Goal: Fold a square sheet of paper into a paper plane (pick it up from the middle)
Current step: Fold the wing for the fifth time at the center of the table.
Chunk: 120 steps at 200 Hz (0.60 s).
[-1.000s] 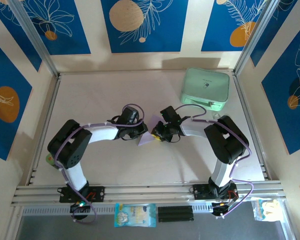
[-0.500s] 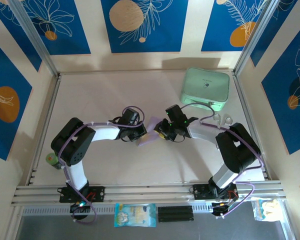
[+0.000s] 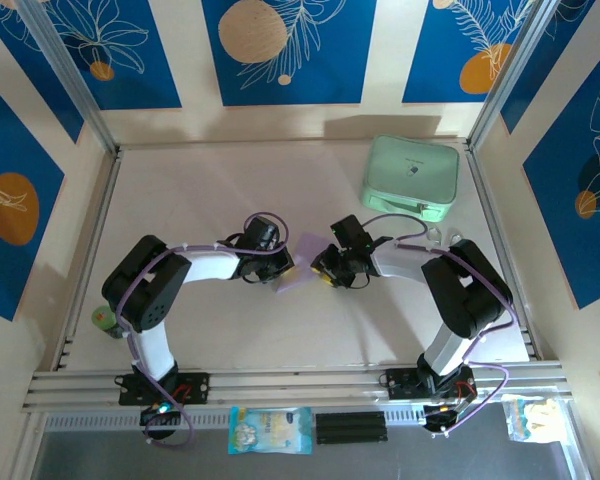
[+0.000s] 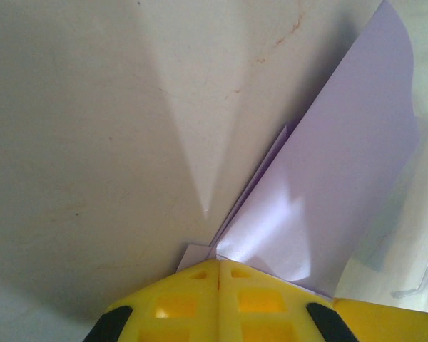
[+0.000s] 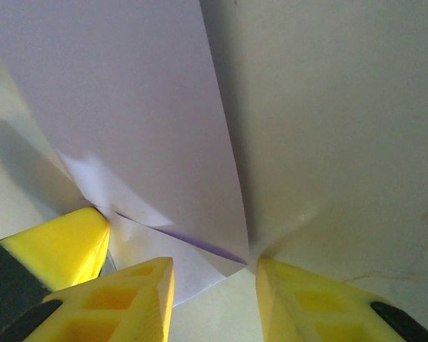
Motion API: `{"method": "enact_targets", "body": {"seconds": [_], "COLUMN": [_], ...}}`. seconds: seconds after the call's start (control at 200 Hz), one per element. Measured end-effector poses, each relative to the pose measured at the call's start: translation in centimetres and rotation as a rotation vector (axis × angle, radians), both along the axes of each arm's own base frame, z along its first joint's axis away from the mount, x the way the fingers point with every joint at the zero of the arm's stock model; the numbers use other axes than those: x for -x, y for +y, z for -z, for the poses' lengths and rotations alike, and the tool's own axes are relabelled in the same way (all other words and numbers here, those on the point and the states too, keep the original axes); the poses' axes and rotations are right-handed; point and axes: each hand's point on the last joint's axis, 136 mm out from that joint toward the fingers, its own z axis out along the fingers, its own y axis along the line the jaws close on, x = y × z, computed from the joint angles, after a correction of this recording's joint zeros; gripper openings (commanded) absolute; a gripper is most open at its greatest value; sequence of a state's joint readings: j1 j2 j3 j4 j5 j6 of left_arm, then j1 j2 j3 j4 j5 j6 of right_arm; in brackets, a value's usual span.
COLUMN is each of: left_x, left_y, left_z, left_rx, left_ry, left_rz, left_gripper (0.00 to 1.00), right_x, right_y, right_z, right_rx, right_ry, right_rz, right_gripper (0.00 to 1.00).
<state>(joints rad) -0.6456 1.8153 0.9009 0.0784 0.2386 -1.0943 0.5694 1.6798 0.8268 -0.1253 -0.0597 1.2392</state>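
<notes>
two arms meet at the middle of the table (image 3: 210, 190), their wrists turned in toward each other, with the sheet of paper (image 3: 300, 265) between them. from above we see the pale lilac sheet as a narrow slanted shape, its upper end toward the far side and its lower tip pointing toward the near left.

the left gripper (image 3: 285, 268) is at the sheet's left edge. in its own wrist view the left gripper (image 4: 217, 267) has its yellow fingers pressed flat together, and the sheet of paper (image 4: 335, 164) comes out right at that seam – clamped there. we see more than one layer at the pinch, with a crease running up and to the right, and the sheet throws a pointed shadow on the table.

the right gripper (image 3: 320, 268) is just beside the sheet's right edge. in the right wrist view the right gripper (image 5: 214, 262) has its yellow fingers standing apart, with a clear gap between them – the sheet of paper (image 5: 128, 92) rises ahead of them, and its lower corner reaches down into that gap. we cannot tell whether either finger touches it.

a mint-green case (image 3: 410, 178) lies at the far right of the table, well apart from the sheet.
</notes>
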Motion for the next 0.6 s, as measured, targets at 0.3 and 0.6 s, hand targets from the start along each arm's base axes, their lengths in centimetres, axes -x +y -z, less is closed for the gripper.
{"method": "enact_targets", "body": {"seconds": [0.3, 0.6], "left_x": [0.0, 0.0], "left_y": [0.0, 0.0], "left_z": [0.0, 0.0], "left_rx": [0.0, 0.0], "left_ry": [0.0, 0.0], "left_rz": [0.0, 0.0], "left_gripper": [0.03, 0.03], "right_x": [-1.2, -1.6], "right_y": [0.8, 0.9], "right_z": [-0.5, -0.5], "right_rx": [-0.053, -0.093], "right_ry": [-0.052, -0.119], "right_rz": [-0.006, -0.01], "right_gripper": [0.34, 0.32]}}
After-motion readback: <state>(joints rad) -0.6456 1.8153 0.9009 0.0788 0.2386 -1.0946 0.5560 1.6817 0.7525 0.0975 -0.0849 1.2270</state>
